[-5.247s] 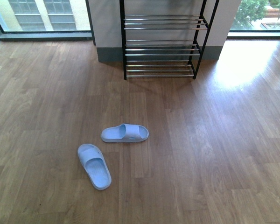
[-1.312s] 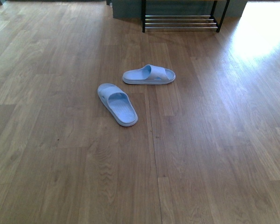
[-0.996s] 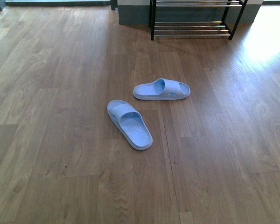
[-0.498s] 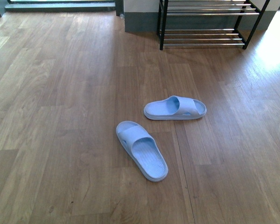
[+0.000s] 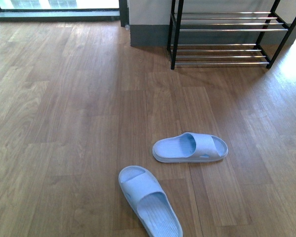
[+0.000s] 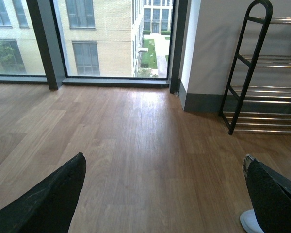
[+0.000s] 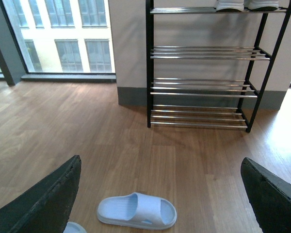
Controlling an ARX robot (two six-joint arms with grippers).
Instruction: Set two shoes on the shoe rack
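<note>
The left gripper [image 6: 164, 156] and the right gripper [image 7: 161, 160] both hang above the wooden floor [image 5: 64, 123] with their jaws released, spread wide and holding nothing. Just ahead of the robot lies the nearer slide [image 5: 150, 202], a pale blue one-strap rubber shoe, set at a slant with its heel end cut off by the lower edge of the front view. A little beyond it and apart from it, the second slide [image 5: 190, 147] lies crosswise, sole down. It also shows between the right arm's open jaws in the right wrist view.

What has changed is the distance. A second ago both slides sat out in mid-floor; now they fill the lower part of the front view, so the robot has rolled up to them. I judge the approach nearly done and the pick-up not yet begun (neither shoe is touched).

Well beyond the slides, against the wall, stands the shoe rack [image 5: 227, 34] — black side frames, chrome rod tiers. Its lower tiers are bare, while white-soled shoes [image 7: 247, 5] rest on the top one. Both slides remain to be lifted and carried across that open stretch of floor. The nearer slide looks the likelier first grasp, probably by its strap.
</note>
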